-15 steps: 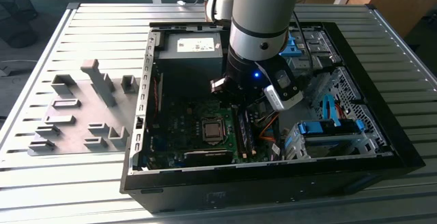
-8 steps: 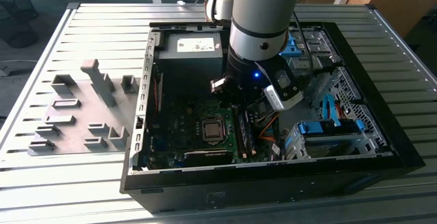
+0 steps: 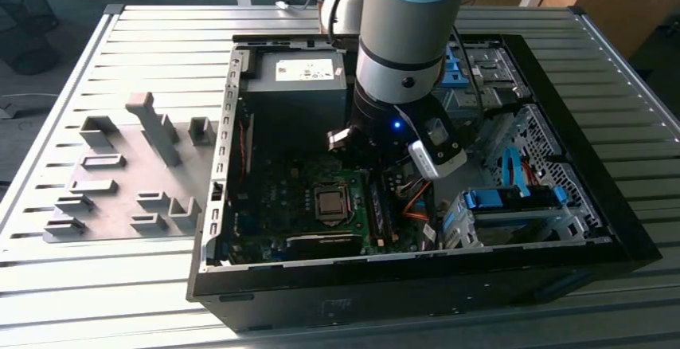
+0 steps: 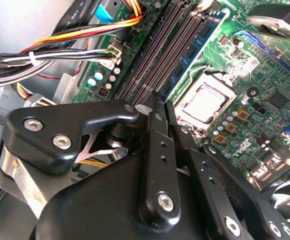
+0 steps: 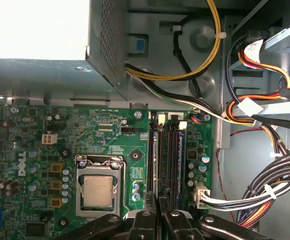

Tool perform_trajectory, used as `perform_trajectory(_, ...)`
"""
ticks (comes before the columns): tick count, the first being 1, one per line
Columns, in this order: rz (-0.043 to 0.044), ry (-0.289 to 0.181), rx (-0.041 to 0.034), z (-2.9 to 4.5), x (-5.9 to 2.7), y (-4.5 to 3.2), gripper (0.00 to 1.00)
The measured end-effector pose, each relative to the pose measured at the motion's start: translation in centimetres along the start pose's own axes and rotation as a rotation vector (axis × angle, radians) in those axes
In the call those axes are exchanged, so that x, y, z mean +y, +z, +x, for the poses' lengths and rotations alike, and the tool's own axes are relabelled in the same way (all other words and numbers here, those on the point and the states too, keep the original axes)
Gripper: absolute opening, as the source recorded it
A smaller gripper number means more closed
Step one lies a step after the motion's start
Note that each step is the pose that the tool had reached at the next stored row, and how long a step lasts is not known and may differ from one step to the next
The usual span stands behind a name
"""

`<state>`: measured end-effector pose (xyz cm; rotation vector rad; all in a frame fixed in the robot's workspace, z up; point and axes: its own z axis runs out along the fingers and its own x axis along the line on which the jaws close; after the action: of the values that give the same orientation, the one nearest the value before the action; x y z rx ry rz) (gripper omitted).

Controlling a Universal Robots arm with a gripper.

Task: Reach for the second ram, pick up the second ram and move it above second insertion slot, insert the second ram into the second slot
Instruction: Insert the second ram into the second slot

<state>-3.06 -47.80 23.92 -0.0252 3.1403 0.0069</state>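
Seemingly insert step: fingers (image 4: 155, 150) drawn narrow, nothing visibly btwn them, tips over slots (image 5: 167, 155) by CPU (image 5: 97, 192); ram (image 4: 185, 57) stands in slot, seating unclear, so next move prob. needs straight, even downward push.

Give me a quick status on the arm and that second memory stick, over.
Gripper down inside the computer case, fingers together over the motherboard's memory slots. Blue-green stick sits in a slot beside the processor. Cable bundle nearby, clear of the slots.
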Motion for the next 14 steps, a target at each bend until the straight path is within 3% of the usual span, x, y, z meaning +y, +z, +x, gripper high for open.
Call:
perform_trajectory(9, 0.0, 0.0, 0.0, 0.0, 0.0, 0.04, 0.14)
perform_trajectory(10, 0.0, 0.0, 0.0, 0.0, 0.0, 0.47, 0.14)
perform_trajectory(14, 0.0, 0.0, 0.0, 0.0, 0.0, 0.51, 0.14)
